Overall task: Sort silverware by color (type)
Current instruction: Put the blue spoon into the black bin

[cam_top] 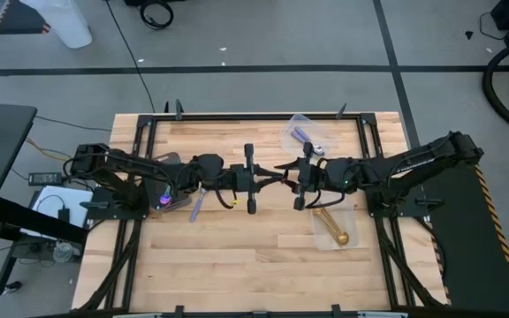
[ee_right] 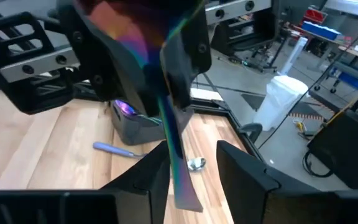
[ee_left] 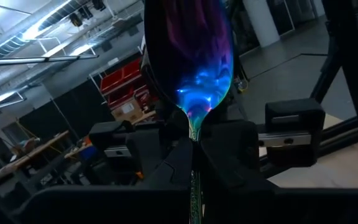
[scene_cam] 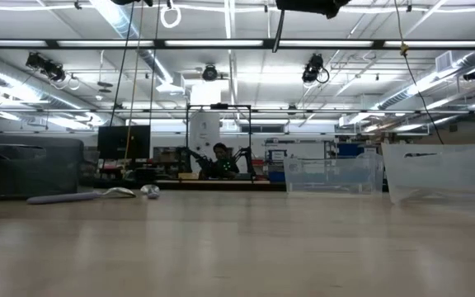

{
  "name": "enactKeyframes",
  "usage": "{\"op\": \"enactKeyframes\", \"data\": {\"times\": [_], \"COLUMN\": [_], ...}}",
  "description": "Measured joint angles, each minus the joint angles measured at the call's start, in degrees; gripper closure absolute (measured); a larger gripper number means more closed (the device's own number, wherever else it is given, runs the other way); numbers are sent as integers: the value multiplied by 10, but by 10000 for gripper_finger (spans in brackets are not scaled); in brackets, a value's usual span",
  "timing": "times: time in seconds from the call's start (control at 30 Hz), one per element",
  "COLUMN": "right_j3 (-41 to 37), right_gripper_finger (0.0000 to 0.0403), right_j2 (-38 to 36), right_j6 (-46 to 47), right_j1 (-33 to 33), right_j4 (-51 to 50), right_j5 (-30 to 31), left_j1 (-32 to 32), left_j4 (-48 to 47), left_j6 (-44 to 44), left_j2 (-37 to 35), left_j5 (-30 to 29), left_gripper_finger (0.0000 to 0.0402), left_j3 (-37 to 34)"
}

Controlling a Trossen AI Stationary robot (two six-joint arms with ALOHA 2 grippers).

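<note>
Above the middle of the table my two grippers meet tip to tip. My left gripper (cam_top: 268, 178) is shut on an iridescent purple-blue spoon (ee_left: 191, 56), which stands steeply with its bowl up. Its handle (ee_right: 176, 168) runs down between the fingers of my open right gripper (ee_right: 191, 171), shown in the high view as the right gripper (cam_top: 288, 175). A lilac-handled spoon (cam_top: 196, 205) lies flat on the table. Another iridescent spoon (cam_top: 163, 201) lies in the dark grey tray (cam_top: 177, 181). Gold spoons (cam_top: 334, 228) lie in a clear container. My left gripper pinches the spoon's neck (ee_left: 194, 134), just below the bowl, between its two fingers. The bowl rises above the fingers and the handle hangs below them, clear of the table. My right gripper's fingers (ee_right: 247, 174) flank the handle's lower end; whether one touches it I cannot tell.
A clear container (cam_top: 300, 132) with a lilac-handled spoon stands at the far middle, with a silver spoon bowl (cam_top: 322, 150) beside it. The black frame rails (cam_top: 254, 116) edge the table. Bare wood lies along the near side (cam_top: 254, 265).
</note>
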Motion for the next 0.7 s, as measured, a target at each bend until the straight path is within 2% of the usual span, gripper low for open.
{"op": "enactKeyframes", "data": {"times": [0.43,0.57,0.7], "right_j3": [0,0,0], "right_gripper_finger": [376,369,293], "right_j2": [0,0,-1], "right_j6": [0,15,23], "right_j1": [14,14,14], "right_j4": [15,16,19], "right_j5": [-12,-12,-13], "left_j1": [-2,-2,-2], "left_j4": [-6,-6,-10], "left_j6": [-7,-16,-18], "left_j2": [0,0,0], "left_j5": [1,0,3], "left_gripper_finger": [379,379,380], "left_j3": [0,0,0]}}
